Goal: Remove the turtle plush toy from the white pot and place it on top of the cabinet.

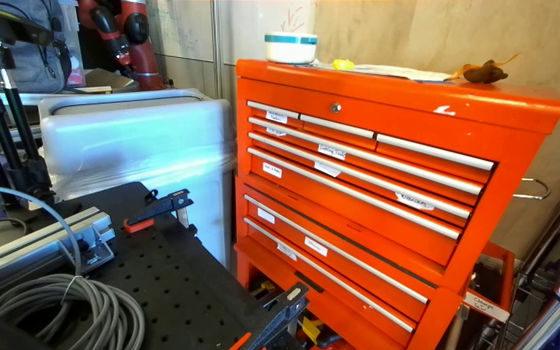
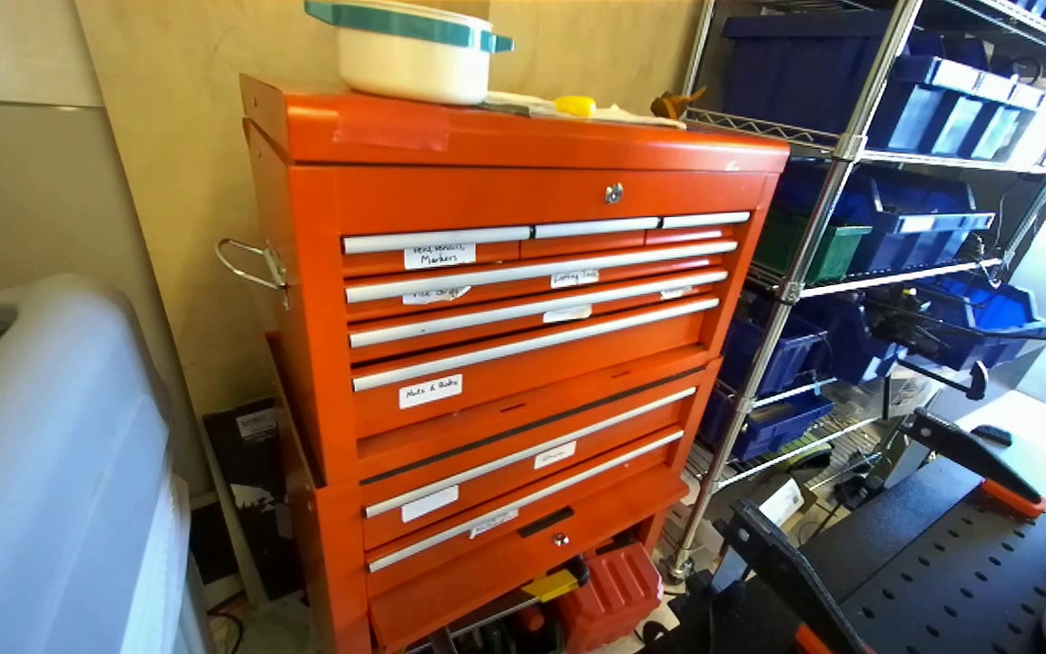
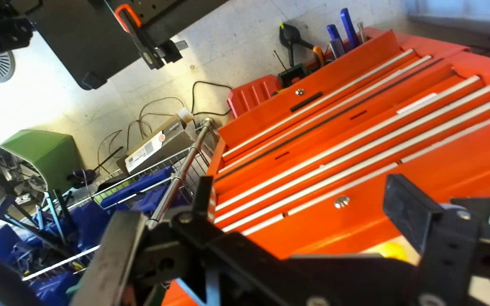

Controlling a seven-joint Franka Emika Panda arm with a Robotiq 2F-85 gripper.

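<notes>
Black two-fingered gripper (image 3: 305, 199), closest, its fingers spread wide apart. Next, a perforated black worktable (image 1: 183, 272) carries two clamps (image 1: 161, 209) and one coil of grey cable (image 1: 107, 306). Beyond stands an orange-red cabinet (image 1: 348, 214) with eight silver drawer handles (image 1: 434, 151). On top: one white pot (image 2: 414, 64) with a teal rim; its inside is hidden from where I stand, so I cannot tell whether the turtle plush toy is in it. Beside the cabinet, wire shelving (image 2: 820, 218) holds several blue bins (image 2: 800, 68) and one green bin (image 2: 836, 254).
</notes>
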